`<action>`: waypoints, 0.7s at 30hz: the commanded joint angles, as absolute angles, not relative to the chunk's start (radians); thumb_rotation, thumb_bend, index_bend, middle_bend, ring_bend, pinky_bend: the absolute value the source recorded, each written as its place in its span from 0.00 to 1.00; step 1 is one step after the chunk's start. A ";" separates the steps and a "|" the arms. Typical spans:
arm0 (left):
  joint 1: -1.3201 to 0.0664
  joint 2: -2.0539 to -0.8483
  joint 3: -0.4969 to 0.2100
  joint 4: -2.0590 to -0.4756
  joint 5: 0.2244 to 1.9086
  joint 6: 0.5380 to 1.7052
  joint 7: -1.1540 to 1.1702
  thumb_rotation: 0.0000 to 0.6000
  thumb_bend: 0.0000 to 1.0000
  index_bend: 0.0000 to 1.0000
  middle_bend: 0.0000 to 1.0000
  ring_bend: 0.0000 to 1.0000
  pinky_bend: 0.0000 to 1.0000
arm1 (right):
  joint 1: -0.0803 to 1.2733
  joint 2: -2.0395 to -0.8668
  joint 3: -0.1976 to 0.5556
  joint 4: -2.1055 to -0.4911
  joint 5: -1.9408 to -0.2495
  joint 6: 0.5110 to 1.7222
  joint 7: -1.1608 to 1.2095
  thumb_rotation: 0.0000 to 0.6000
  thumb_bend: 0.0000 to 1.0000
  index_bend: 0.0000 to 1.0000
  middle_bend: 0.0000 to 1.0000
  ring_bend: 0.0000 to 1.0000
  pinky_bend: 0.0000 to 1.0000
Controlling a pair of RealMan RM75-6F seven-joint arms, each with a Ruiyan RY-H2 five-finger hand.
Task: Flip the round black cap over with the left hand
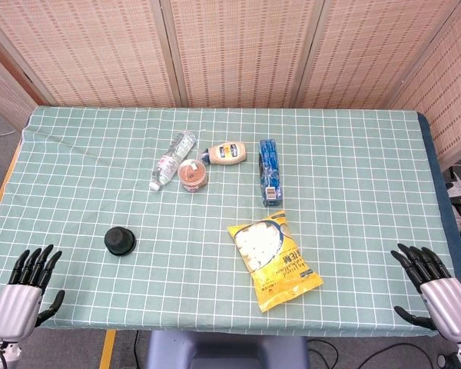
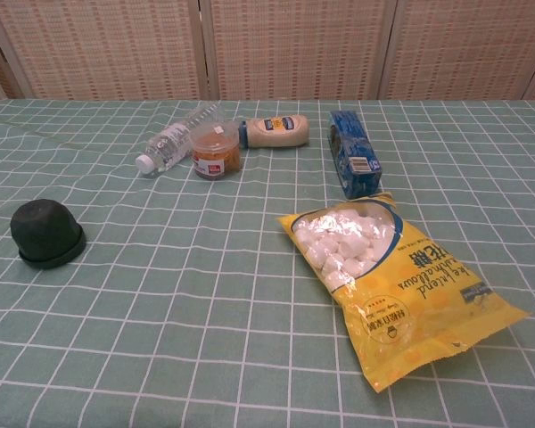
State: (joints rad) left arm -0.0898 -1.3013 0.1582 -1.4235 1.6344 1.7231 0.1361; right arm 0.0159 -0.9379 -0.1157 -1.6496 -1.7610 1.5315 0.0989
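Head view has both of my robot hands at the near edge of the surface (image 1: 353,154), which wears a green cloth with a white grid. My left robot hand (image 1: 27,284) sits at the near left corner, its dark fingers (image 1: 38,261) spread apart and pointing away from me, holding nothing. My right robot hand (image 1: 434,286) mirrors it at the near right corner, fingers likewise spread and empty. Neither shows in the chest view.

The round black cap (image 1: 120,241) stands a little ahead of my left robot hand and off toward my right one, apart from my fingertips with bare cloth between. In the chest view the round black cap (image 2: 45,232) rests on its wider rim with its domed side up.

Between my two robot hands, nearer the right one, a yellow bag of marshmallows (image 1: 273,260) lies flat. Farther out from both robot hands, around the middle of the surface, lie a clear water bottle (image 1: 171,160) on its side, a small jar with a clear lid (image 1: 192,175) just beside the bottle, a squeeze bottle of pale sauce (image 1: 227,154) on its side, and a blue box (image 1: 269,172). A woven screen (image 1: 238,50) stands beyond the far edge.
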 commanded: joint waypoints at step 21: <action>-0.687 -1.103 -0.056 -1.813 0.934 0.830 0.428 1.00 0.33 0.00 0.00 0.00 0.00 | 0.039 -0.931 -0.119 -1.643 -1.751 1.477 0.097 1.00 0.11 0.00 0.00 0.00 0.00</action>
